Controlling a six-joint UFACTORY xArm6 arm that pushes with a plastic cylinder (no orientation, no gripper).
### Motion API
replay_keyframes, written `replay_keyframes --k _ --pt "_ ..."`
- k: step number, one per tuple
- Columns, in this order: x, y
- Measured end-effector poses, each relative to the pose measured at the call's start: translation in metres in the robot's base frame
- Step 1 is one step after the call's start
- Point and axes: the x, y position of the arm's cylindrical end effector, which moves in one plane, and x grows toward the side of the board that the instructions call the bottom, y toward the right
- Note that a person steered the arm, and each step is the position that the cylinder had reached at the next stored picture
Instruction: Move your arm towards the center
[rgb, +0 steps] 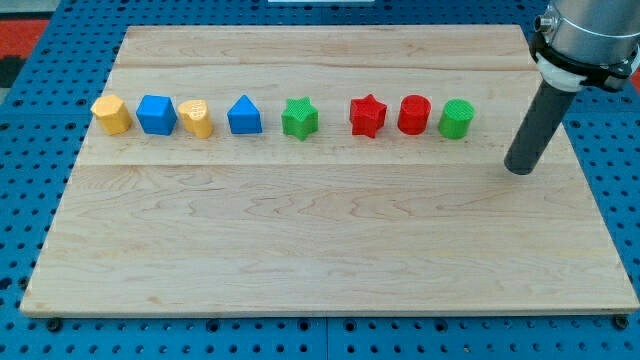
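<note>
Blue pegboard (40, 200) surrounded a pale wooden desk (320, 240), which carried every item listed below.

Landmark: green star-shaped block (299, 117), in the row across the desk's upper half.

Items toward the view's left of the green star, in order outward:
- blue triangular block (244, 116), just beside it;
- small yellow rounded block (197, 118), exact shape unclear;
- blue cube-like block (156, 114);
- yellow cylinder-like block (111, 114), farthest out.

Items toward the view's right of the green star, in order outward:
- red star-shaped block (368, 116), across a small gap;
- red cylinder block (414, 114);
- green cylinder block (456, 118), end of the row.

All eight blocks stood apart from one another.

Arm: dark straight rod descending from a grey collar at the view's top right. My tip (519, 168) rested on the desk far to the view's right of the green star, beyond the green cylinder block and slightly lower than the row, touching no block. The desk's centre lay below the green star, well apart from my tip.

Pincer: none fitted, so no released or clenched state could be told.
</note>
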Motion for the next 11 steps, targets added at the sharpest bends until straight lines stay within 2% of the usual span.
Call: replay_keyframes --k 2,9,11 --pt "-0.014 0.0" --pt "-0.006 -0.006" --pt "-0.006 -0.065"
